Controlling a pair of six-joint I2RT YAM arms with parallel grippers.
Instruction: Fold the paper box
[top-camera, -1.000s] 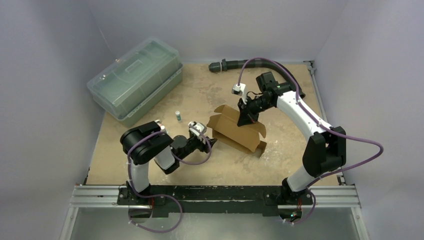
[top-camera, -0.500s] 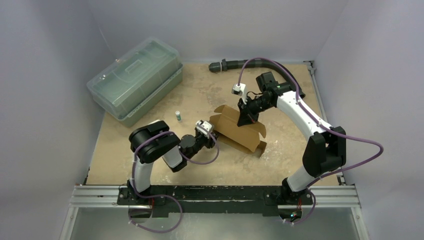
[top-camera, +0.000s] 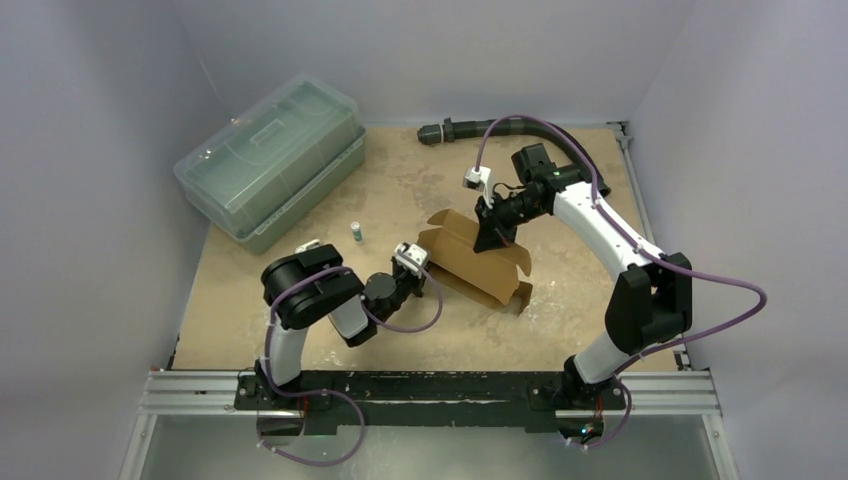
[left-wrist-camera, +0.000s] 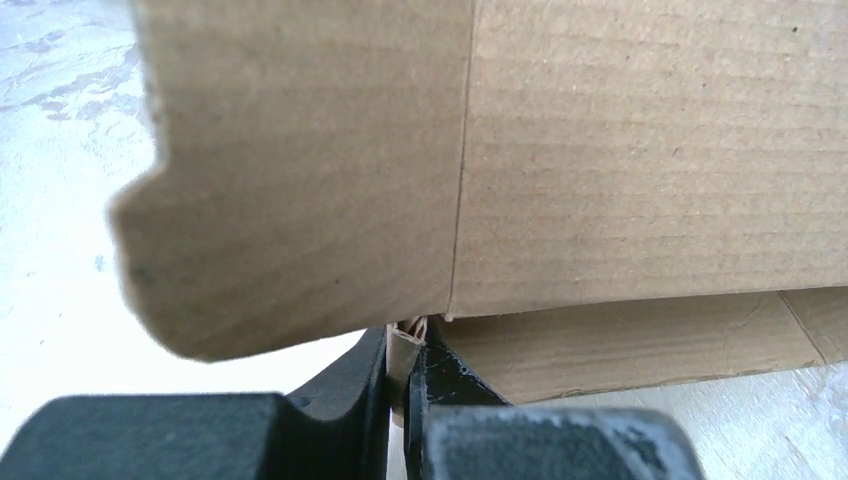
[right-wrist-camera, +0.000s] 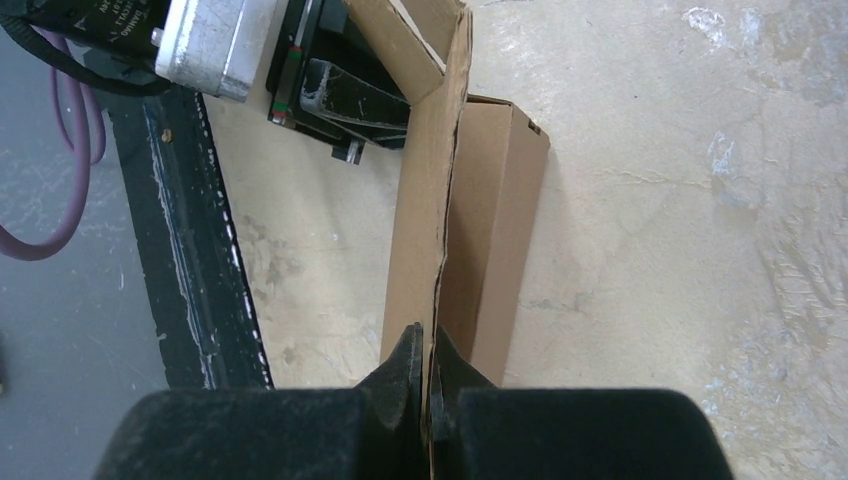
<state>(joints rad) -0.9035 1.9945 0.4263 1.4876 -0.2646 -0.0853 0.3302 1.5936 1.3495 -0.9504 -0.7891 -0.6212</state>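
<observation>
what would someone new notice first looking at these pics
A half-folded brown cardboard box stands in the middle of the table, pinched by both arms: the left claw grips its near left edge, and the right claw clamps a raised panel's top edge. At the far left corner sits a big clear greenish plastic bin with its lid on.

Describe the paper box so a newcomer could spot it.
Start at the greenish lidded plastic bin at the table's far left. To its right, mid-table, the paper box stands pinched by the left gripper and the right gripper. It is the only brown cardboard thing, half-folded with loose flaps.
</observation>
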